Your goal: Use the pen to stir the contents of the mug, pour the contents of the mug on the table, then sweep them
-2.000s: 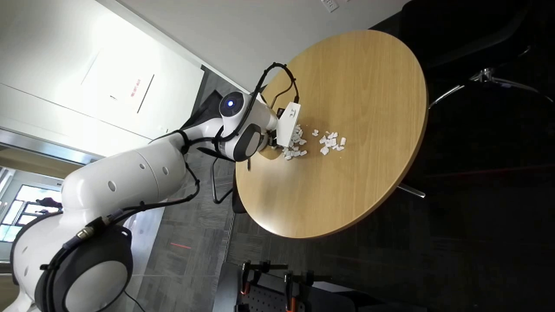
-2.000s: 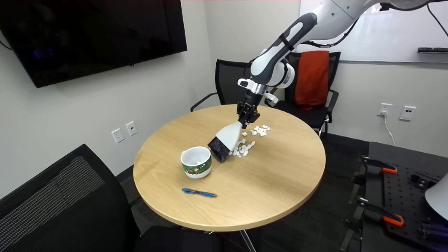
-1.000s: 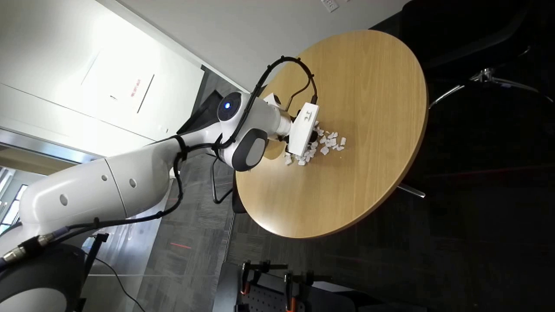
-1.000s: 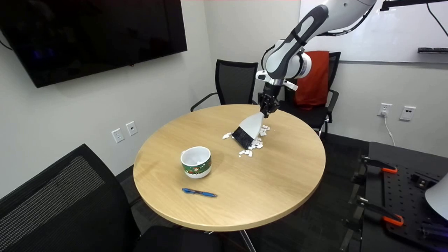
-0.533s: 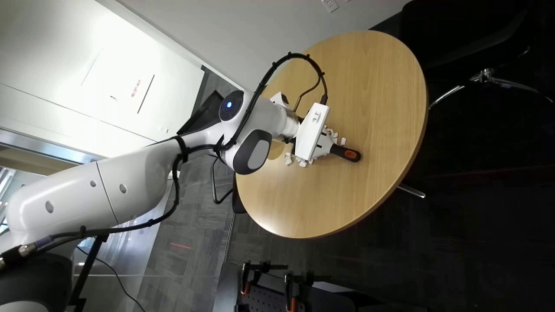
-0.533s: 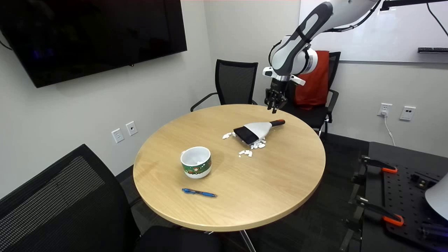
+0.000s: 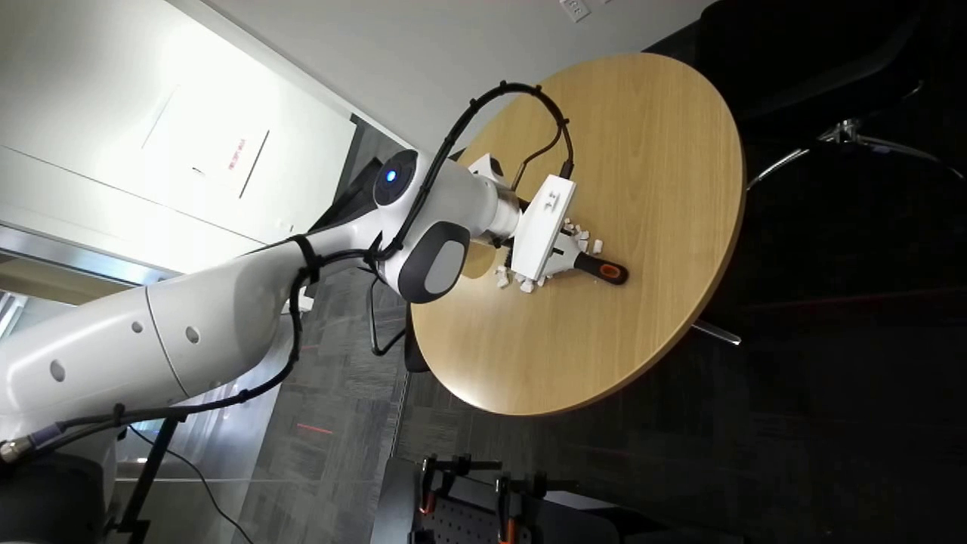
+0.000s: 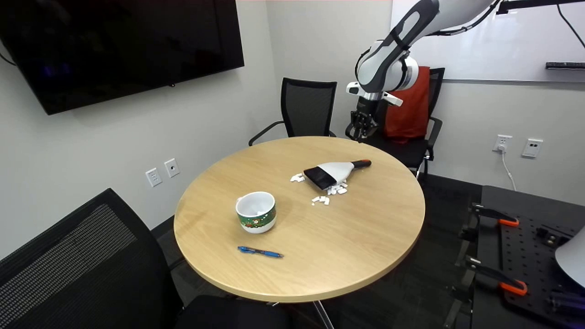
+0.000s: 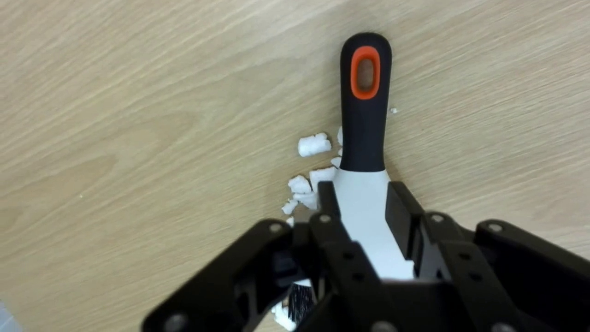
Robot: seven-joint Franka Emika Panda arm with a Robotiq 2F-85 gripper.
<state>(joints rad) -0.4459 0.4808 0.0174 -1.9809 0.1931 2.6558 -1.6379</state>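
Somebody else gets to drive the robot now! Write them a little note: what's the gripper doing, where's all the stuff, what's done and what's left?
Gripper: open, holding nothing, above the brush.
Things: the brush lies on the table, with white bits scattered beside it. The mug stands upright, seemingly with a few bits inside. The pen lies near the mug, not touching it.
Done: bits are out on the table. Whether they were stirred, I can't tell.
Left: sweeping looks unfinished; probably grip the brush and gather the loose bits.
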